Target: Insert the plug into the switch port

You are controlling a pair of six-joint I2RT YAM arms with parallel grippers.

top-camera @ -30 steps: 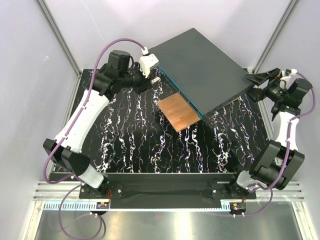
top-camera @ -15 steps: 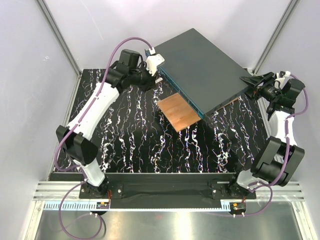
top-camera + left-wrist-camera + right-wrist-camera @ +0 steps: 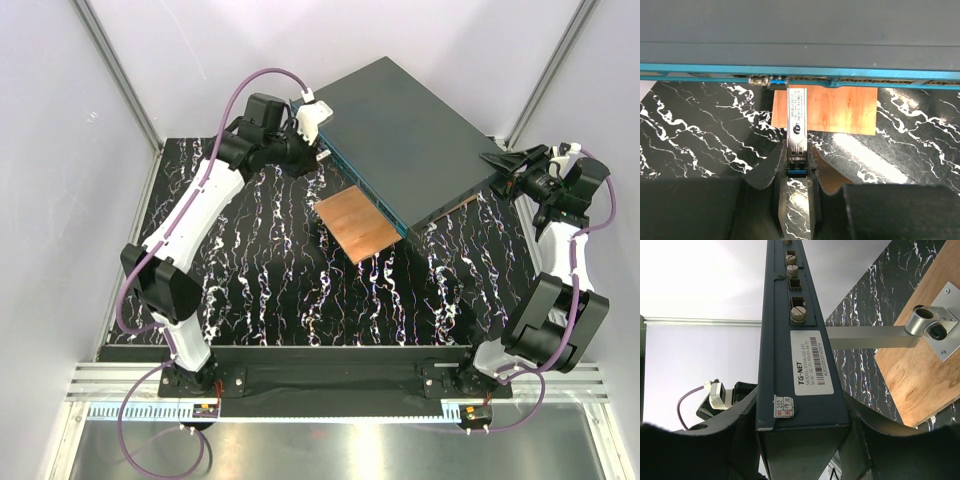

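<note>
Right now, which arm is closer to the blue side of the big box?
Left. The left gripper holds the plug right at the blue side; the right gripper grips the box at the back.

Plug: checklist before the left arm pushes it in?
1. Grip of left pincer on the plug: ok.
2. Body of the plug pointing squarely at the teal face: ok.
3. Tip lined up with a free switch port: cannot tell; the port row is seen edge-on.
4. Brace by right pincer on the switch box: ok.
5. Seating of the plug: not ok; most of its body is outside.
</note>
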